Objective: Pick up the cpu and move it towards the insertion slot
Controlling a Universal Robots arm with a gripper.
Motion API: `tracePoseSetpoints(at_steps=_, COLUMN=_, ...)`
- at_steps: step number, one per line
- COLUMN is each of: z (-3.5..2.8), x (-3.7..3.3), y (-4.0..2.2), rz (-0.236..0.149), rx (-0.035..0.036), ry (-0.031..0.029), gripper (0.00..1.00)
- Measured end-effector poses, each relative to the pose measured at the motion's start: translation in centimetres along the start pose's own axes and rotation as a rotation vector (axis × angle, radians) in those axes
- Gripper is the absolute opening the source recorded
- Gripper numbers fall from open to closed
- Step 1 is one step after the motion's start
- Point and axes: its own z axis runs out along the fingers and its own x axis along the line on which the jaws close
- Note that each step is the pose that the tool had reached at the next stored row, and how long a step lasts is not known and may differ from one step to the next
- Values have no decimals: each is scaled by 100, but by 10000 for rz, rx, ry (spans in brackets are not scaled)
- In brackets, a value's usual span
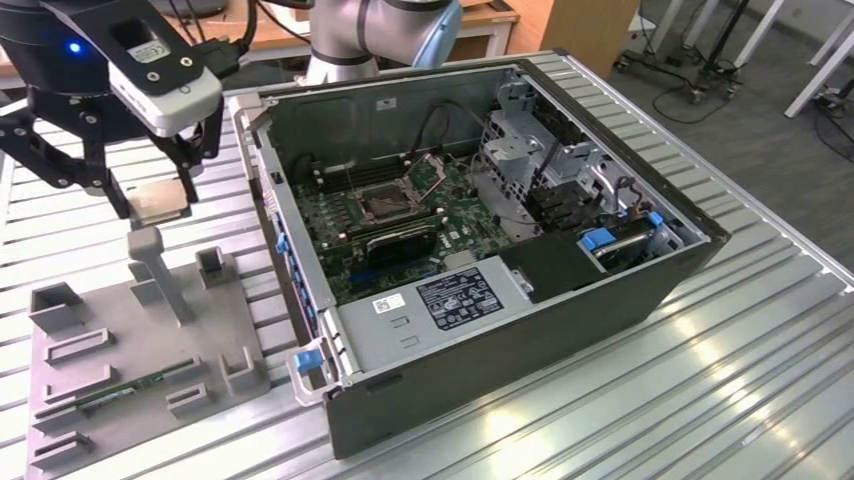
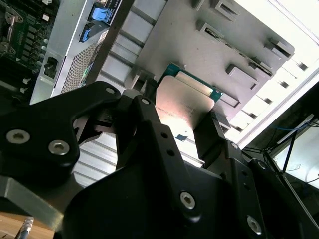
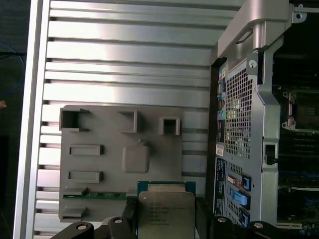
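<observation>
The case (image 1: 561, 290) fills the middle of the exterior view, with the slot (image 1: 383, 199) deep inside, well apart from me. My gripper (image 1: 151, 205) at the upper left is closed on the cpu (image 1: 158, 203) by its edges only, above the grey tray (image 1: 100, 385). A jolt can make it slip or tilt.

Grey floor (image 1: 747, 110), wooden desk (image 1: 267, 35), perhaps white table legs (image 1: 834, 60).

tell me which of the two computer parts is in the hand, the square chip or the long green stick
The square cpu, clamped in the hand above the grey tray; the green memory stick lies on that tray.
</observation>
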Motion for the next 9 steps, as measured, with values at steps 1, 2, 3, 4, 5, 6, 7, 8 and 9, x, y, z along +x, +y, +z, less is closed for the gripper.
tracePoseSetpoints(at_steps=1, z=0, x=-8, y=0, rz=0, rx=0, ry=1, gripper=55)
tracePoseSetpoints(at_steps=2, z=0, x=-16, y=0, rz=0, rx=0, ry=0, gripper=55)
tracePoseSetpoints(at_steps=3, z=-1, x=-25, y=-1, rz=0, rx=1, ry=1, gripper=55)
tracePoseSetpoints(at_steps=4, z=0, x=-32, y=-1, rz=0, rx=0, ry=1, gripper=55)
tracePoseSetpoints(at_steps=5, z=0, x=-40, y=-1, rz=0, rx=0, ry=0, gripper=55)
tracePoseSetpoints(at_steps=6, z=0, x=-48, y=-1, rz=1, rx=0, ry=0, gripper=55)
tracePoseSetpoints(at_steps=7, z=-1, x=-57, y=-2, rz=0, rx=0, ry=1, gripper=55)
tracePoseSetpoints(at_steps=8, z=0, x=-65, y=-2, rz=0, rx=0, ry=0, gripper=55)
tracePoseSetpoints(at_steps=9, z=-1, x=-74, y=-2, rz=0, rx=1, ry=1, gripper=55)
